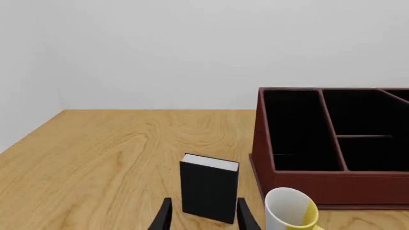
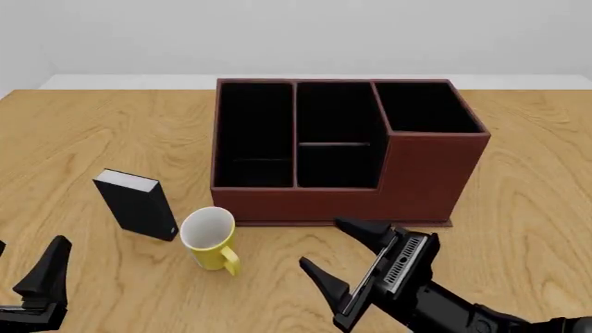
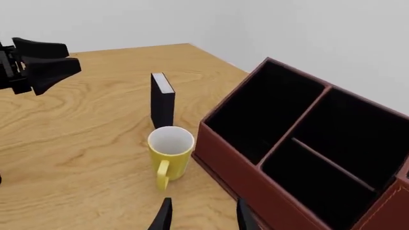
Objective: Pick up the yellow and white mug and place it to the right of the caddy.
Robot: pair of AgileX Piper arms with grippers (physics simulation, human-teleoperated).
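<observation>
Because the small yellow and white ceramic mug [image 2: 209,238] is looking rigid, light and slick, pinching its rim wall seems safest. Both the right gripper [image 2: 337,252] and the left gripper [image 1: 203,215] are hanging spread apart, gripping nothing.

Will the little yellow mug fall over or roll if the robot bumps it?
Probably not easily: the yellow mug stands upright and looks squat. If tipped, its handle would likely stop it rolling far. It looks hard and smooth, so maybe slippery.
</observation>
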